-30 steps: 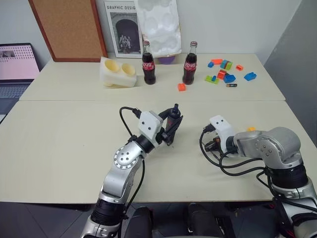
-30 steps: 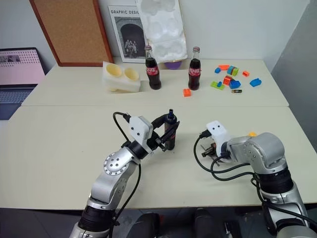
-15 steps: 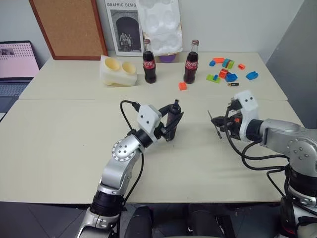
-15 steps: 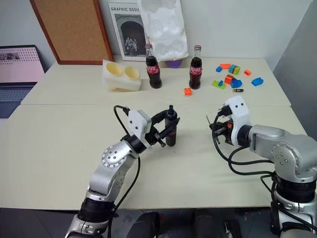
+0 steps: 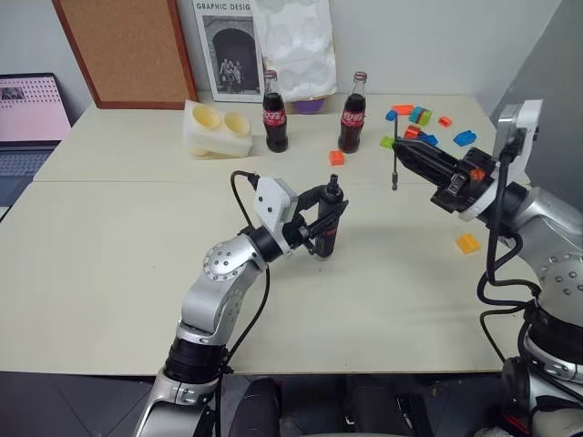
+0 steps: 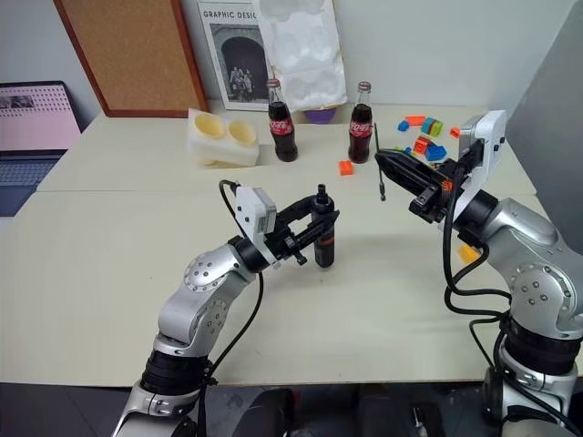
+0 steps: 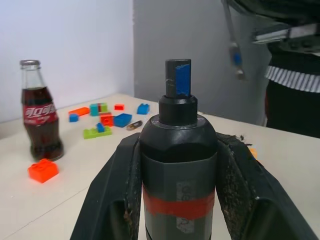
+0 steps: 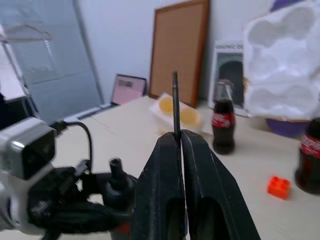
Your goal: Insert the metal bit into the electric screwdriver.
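Over the last second the right gripper (image 5: 399, 157) has risen from low over the table (image 5: 109, 273) to well above it, carrying the metal bit (image 5: 394, 167) with it, and its wrist has turned so that the fingers now reach toward the robot's left at about the height of the bottle tops. That lift matters: the bit is off the table and held in the air, so the pick-up looks finished and the work ahead is to line it up with the tool. The bit is pinched between the closed black fingers (image 8: 170, 165) of the right gripper; its long axis stands roughly upright, with one end showing above the fingertips and the other hanging below them. The left gripper (image 5: 332, 217) has hardly moved, rising only slightly, and its fingers stay clamped around the body of the electric screwdriver (image 5: 329, 228). The screwdriver stands close to upright near the middle of the table, its lower end well clear of the surface, its red band (image 7: 178, 206) between the finger pads and its small dark blue tip (image 7: 178, 78) pointing up. Bit and screwdriver are well apart, the bit to the right of the tip and higher. Judging from this, the bit's lower end must be brought over the tip and lowered along the tool's axis.
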`<state>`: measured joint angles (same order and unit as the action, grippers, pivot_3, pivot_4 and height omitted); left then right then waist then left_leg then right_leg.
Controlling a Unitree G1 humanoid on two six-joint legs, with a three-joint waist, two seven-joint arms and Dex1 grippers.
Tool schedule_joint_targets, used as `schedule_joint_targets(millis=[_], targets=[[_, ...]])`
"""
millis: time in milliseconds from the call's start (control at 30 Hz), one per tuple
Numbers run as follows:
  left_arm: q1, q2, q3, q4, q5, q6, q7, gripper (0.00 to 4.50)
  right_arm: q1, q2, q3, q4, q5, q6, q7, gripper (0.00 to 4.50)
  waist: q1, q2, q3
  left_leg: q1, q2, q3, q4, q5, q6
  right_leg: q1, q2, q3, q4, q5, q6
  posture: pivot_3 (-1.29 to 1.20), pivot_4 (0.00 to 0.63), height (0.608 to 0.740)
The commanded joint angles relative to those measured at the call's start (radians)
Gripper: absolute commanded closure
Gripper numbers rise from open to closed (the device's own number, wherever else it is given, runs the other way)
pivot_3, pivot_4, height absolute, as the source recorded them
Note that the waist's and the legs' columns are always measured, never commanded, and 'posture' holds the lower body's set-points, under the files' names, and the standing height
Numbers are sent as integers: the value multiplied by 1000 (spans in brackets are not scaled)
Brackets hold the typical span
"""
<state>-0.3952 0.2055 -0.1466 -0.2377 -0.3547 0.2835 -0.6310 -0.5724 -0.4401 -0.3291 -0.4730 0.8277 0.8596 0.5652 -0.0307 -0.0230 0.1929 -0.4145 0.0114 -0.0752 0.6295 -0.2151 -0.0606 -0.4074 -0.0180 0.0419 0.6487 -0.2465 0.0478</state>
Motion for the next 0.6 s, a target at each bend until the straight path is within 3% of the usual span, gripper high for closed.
schedule_joint_targets(millis=[33,600], targets=[[-3,-5,-1,-63,-34,8,-10,2843,-16,52,3,-13,17,-118,-9,4500,0,0,0,0,0,0,0,0,0,0,0,0,0,0,0,0,150,740],[19,-12,-8,-111,-34,55,-8,2843,-19,163,87,-5,78,-212,-94,4500,0,0,0,0,0,0,0,0,0,0,0,0,1,0,0,0,150,740]])
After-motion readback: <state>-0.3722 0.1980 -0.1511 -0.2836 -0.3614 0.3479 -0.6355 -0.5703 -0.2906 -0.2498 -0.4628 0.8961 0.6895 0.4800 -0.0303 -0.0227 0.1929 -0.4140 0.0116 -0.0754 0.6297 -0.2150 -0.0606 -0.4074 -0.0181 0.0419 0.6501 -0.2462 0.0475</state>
